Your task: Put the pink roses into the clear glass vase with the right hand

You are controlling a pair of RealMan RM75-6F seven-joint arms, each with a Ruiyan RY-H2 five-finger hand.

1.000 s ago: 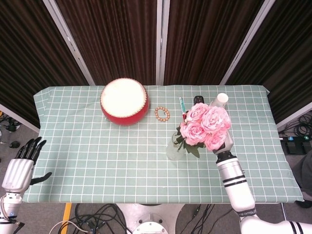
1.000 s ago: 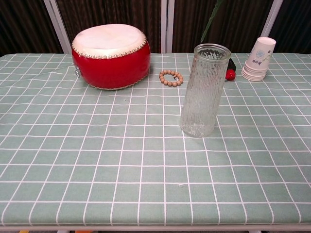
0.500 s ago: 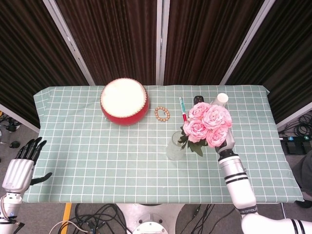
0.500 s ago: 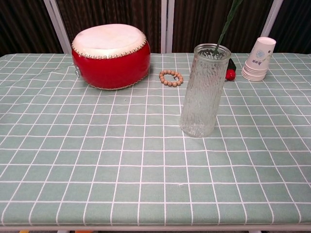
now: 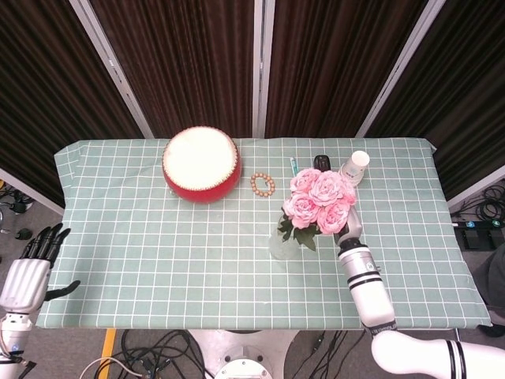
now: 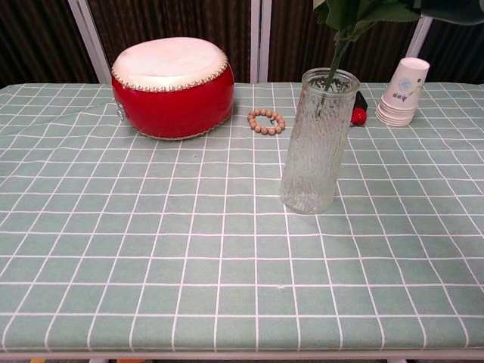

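Note:
The pink roses (image 5: 317, 197) hang above the clear glass vase (image 5: 279, 242) near the table's middle. My right hand (image 5: 349, 229) grips the bunch from the right and is mostly hidden behind the blooms. In the chest view the green stem (image 6: 336, 62) slants down into the mouth of the vase (image 6: 314, 144), with leaves (image 6: 363, 10) at the top edge; the blooms are out of frame there. My left hand (image 5: 35, 264) hangs off the table's near left corner, fingers apart and holding nothing.
A red drum (image 5: 201, 164) stands at the back left and a bead bracelet (image 5: 263, 184) lies beside it. A stack of paper cups (image 6: 403, 92) and a red-tipped pen (image 6: 358, 113) sit behind the vase on the right.
My right hand has carried the roses left and lower. The stem has gone from above the rim into the vase's mouth, and leaves have come into the chest view.

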